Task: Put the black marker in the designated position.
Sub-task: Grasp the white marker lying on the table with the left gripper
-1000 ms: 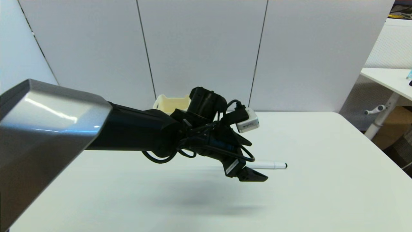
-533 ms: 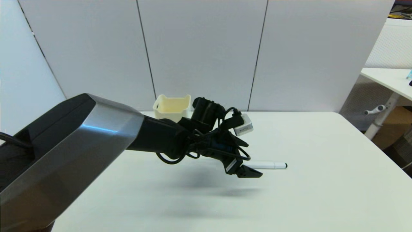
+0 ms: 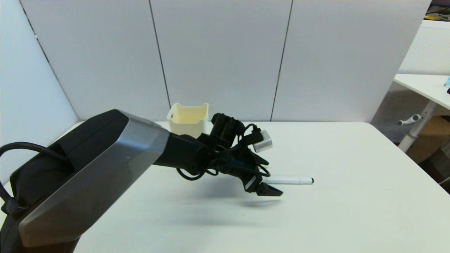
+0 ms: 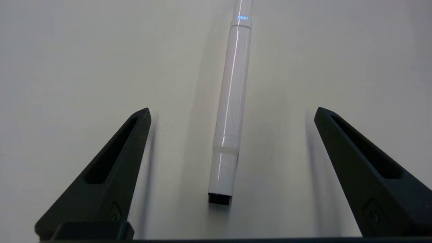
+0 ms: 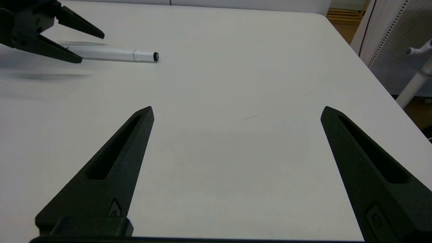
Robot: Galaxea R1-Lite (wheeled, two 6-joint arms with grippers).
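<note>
The black marker (image 3: 291, 180), a slim white barrel with small black ends, lies flat on the white table (image 3: 351, 175) right of centre. My left gripper (image 3: 273, 183) hangs open just above the table at the marker's left end. In the left wrist view the marker (image 4: 231, 101) lies lengthwise between the spread fingers (image 4: 111, 168), touching neither. A cream bin (image 3: 188, 117) stands at the table's back, behind the left arm. My right gripper (image 5: 237, 108) is open and holds nothing, low over the near right part of the table. From there the marker (image 5: 114, 54) and left gripper (image 5: 91, 48) show farther off.
White wall panels close off the back of the table. Beyond the table's right edge stands another white table (image 3: 422, 84) on a white leg (image 5: 416, 81). The left arm's big silver-and-black link (image 3: 88, 175) covers the table's near left part.
The left arm has sunk and its gripper has come down close to the table at the marker's left end. The marker has stayed where it was.
</note>
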